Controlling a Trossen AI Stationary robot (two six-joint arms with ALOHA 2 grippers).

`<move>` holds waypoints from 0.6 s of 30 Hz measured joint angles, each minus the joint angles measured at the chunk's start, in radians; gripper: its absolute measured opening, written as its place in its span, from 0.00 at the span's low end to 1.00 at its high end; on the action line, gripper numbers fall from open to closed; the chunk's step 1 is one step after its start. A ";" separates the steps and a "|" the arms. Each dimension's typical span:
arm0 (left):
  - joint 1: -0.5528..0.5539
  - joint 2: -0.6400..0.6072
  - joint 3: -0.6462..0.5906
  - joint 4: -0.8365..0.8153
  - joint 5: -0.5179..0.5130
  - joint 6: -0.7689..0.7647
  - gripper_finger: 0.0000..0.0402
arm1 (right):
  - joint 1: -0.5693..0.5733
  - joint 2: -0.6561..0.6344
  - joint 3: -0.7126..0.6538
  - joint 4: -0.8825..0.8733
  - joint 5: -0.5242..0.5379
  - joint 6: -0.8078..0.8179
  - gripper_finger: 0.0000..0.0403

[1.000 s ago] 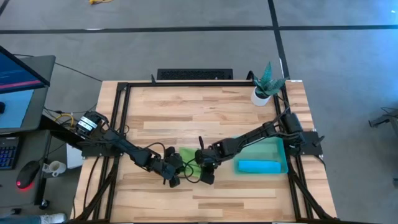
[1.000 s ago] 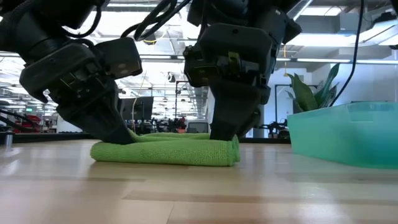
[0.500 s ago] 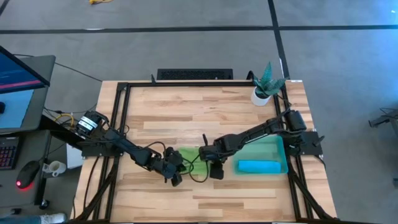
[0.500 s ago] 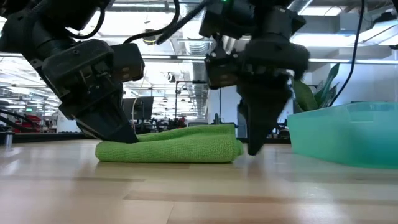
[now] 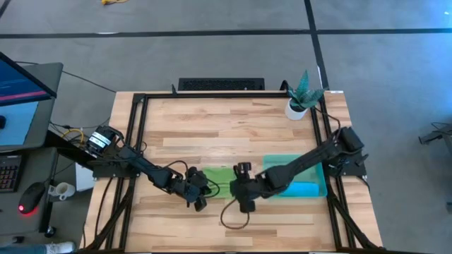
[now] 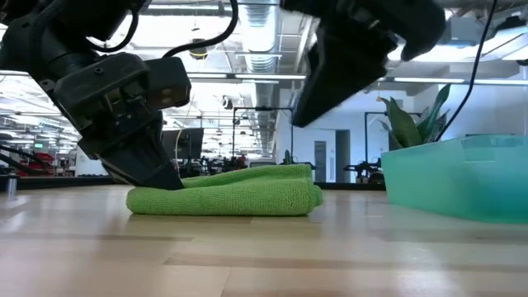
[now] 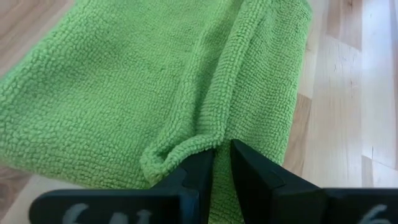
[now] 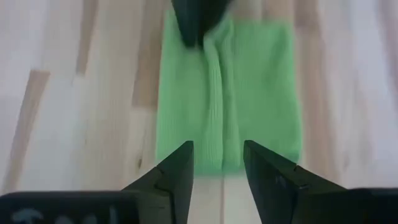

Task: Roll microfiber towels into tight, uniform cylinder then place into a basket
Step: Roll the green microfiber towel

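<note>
A lime green microfiber towel [image 6: 224, 198] lies folded into a low, loose bundle on the wooden table [image 5: 212, 127], near the front edge at about six o'clock from the table's centre, not yet a tight cylinder. The left gripper [image 7: 222, 163], at the towel's nine o'clock end in the high view, has its fingers nearly together and pinches a raised fold of the cloth between them. The right gripper [image 8: 217, 171] hangs off the table at the towel's three o'clock end, fingers apart and holding nothing, its camera looking down the length of the bundle. Just beyond it, at three o'clock, the translucent teal basket [image 5: 319, 166] already holds a rolled blue towel [image 5: 305, 189]. A potted plant [image 5: 302, 94] stands at the far right corner, about one o'clock. The cloth looks light, soft and limp, with a grippy pile; it will likely sag and unroll unless both ends are held, so the surest hold is probably a pinch on the folded edge at each end, keeping the layers together.
</note>
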 joint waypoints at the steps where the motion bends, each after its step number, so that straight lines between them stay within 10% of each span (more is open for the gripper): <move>1: 0.000 0.000 0.000 0.000 0.000 0.008 0.14 | 0.009 0.005 -0.009 0.042 0.029 -0.028 0.40; 18: 0.001 0.000 0.000 -0.004 0.003 0.044 0.14 | 0.007 0.126 -0.021 0.145 -0.108 -0.173 0.54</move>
